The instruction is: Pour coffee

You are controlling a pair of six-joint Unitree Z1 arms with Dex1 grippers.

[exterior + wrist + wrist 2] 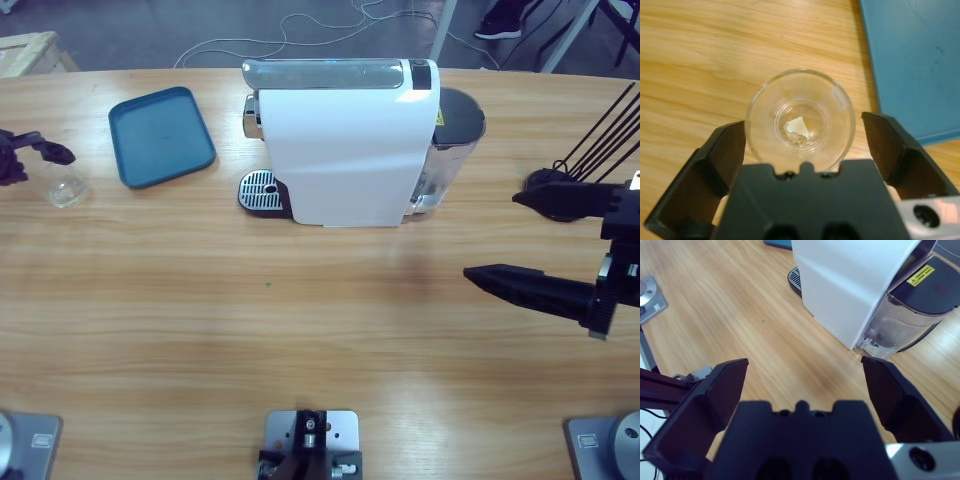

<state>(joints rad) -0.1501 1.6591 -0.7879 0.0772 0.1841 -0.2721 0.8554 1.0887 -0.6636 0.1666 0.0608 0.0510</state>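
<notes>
Left tool (802,145) straddles the small clear glass (800,122) near the tabletop's left edge, jaws wide: close squarely, lift upright. Right tool (802,385) wide, empty.

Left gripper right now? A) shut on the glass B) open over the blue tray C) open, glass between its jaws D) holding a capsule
C: in the left wrist view the left gripper is open, its jaws standing apart on either side of the glass, which rests on the table beside the blue tray.
</notes>
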